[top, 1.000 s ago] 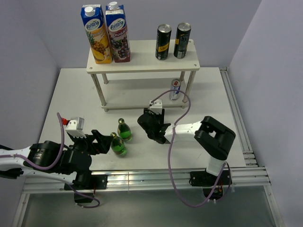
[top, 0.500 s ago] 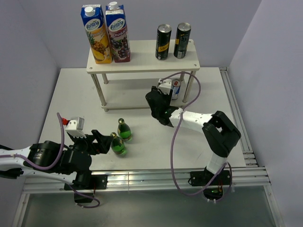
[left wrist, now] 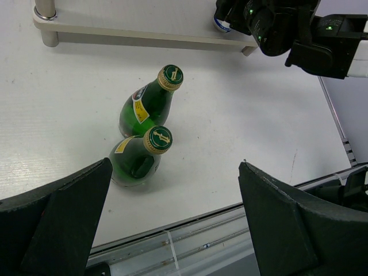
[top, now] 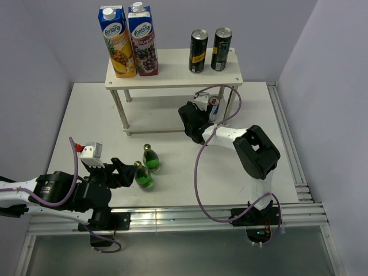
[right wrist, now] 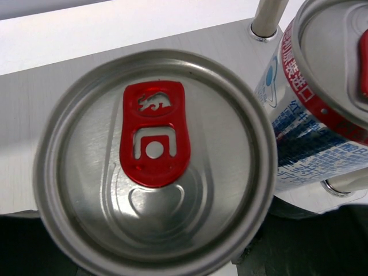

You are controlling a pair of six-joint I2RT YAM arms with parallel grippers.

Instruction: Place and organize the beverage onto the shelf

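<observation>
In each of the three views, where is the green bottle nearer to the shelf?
Top external: the bottle stands left of centre, beyond the other bottle.
Left wrist: the bottle at centre, upper of the pair.
Right wrist: not in it.
Shared landmark: the shelf's lower board.

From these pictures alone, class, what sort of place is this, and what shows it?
Likely a robotics lab test cell: left arm and right arm bolted to a white table, bare walls close around, a small shelf staged with cans.
</observation>
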